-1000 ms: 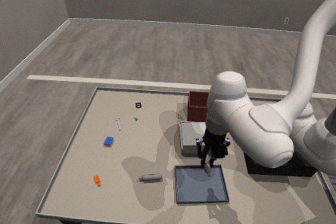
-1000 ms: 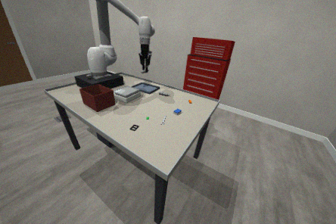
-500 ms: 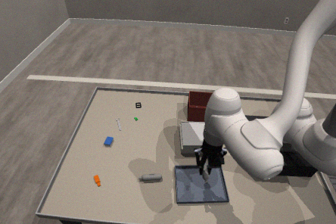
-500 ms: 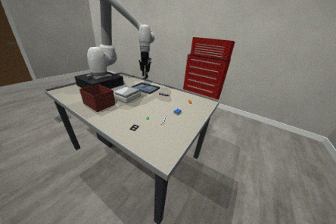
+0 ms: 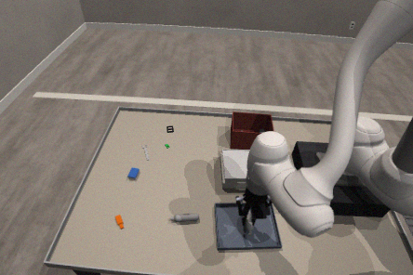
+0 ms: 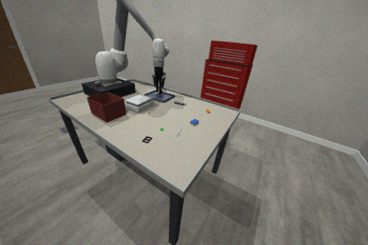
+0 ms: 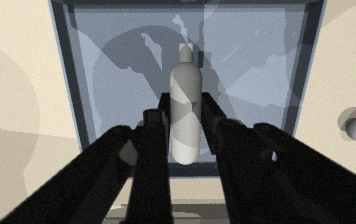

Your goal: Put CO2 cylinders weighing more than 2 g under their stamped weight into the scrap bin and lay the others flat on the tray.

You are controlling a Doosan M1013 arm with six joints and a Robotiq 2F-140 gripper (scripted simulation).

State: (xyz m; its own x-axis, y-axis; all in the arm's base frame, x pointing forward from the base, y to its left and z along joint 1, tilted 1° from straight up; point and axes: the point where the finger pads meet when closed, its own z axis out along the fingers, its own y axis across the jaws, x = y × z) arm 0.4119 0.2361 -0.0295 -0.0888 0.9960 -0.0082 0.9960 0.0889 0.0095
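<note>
My gripper (image 7: 185,105) is shut on a grey CO2 cylinder (image 7: 185,107) and holds it lying along the fingers, neck pointing away, just above the floor of the blue-grey tray. In the top view the gripper (image 5: 251,217) hangs low over the tray (image 5: 244,227). A second grey cylinder (image 5: 186,217) lies flat on the table left of the tray; it also shows in the exterior view (image 6: 179,102). The dark red scrap bin (image 5: 250,129) stands behind the white scale (image 5: 234,169).
Small items lie on the left half of the table: a blue block (image 5: 133,173), an orange piece (image 5: 120,221), a green bit (image 5: 166,146), a black marker tag (image 5: 169,129). The arm's black base (image 5: 340,186) stands right of the scale. A red tool cabinet (image 6: 227,74) stands beyond the table.
</note>
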